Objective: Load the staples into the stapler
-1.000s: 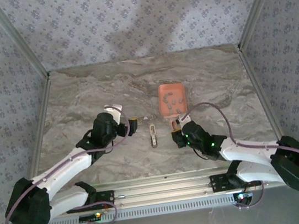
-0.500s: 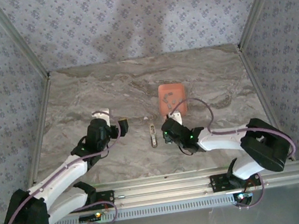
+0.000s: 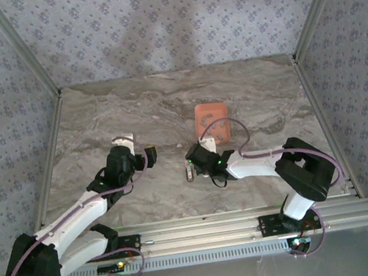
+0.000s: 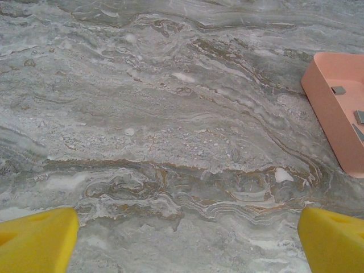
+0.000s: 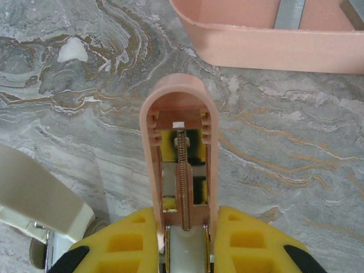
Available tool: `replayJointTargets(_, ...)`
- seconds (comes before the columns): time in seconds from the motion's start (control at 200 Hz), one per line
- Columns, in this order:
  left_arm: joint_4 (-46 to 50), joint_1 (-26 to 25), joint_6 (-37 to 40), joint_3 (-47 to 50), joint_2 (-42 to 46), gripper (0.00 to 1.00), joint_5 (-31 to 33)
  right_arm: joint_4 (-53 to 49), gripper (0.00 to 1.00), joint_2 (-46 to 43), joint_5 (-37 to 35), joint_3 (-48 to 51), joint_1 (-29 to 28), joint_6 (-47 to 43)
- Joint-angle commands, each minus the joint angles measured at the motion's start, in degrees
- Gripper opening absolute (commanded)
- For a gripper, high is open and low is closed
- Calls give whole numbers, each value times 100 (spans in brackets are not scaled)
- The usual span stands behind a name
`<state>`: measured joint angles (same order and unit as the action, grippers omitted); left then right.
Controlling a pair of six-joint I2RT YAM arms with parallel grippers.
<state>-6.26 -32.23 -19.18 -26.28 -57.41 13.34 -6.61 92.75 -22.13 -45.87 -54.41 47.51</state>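
Salmon tray [image 5: 273, 48] just beyond the open stapler [image 5: 179, 102], staples [image 5: 289, 14] inside

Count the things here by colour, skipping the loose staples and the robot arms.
Salmon pink: 2, the tray and the stapler held in the right fingers.
Beige: 1, a piece beside the stapler, kind unclear.
Total: 3

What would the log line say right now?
left end effector: open, above table | right end effector: shut on stapler | staples: in tray
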Motion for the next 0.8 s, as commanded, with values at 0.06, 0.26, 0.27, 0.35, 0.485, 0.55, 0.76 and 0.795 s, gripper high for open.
replayJointTargets(0.06,-112,70,79,71,190,98,39,-574,16,141,-75,-291,8,203)
replayJointTargets(0.26,-75,121,202,44,212,98,23,-990,20,238,247,-515,53,176)
replayJointTargets(0.27,-76,125,199,44,208,98,22,-986,20,244,258,-519,62,175)
replayJointTargets(0.35,-94,127,213,44,201,98,9,-991,23,297,320,-550,85,155)
replayJointTargets(0.485,-68,137,229,36,217,98,-6,-1063,36,320,367,-643,95,151)
replayJointTargets(0.55,-48,133,240,36,234,98,-6,-1063,40,304,367,-644,86,154)
replayJointTargets(0.76,-50,147,254,28,247,98,-25,-1088,39,304,446,-643,100,188)
replayJointTargets(0.795,-55,151,258,33,247,98,-31,-1095,39,291,457,-649,101,197)
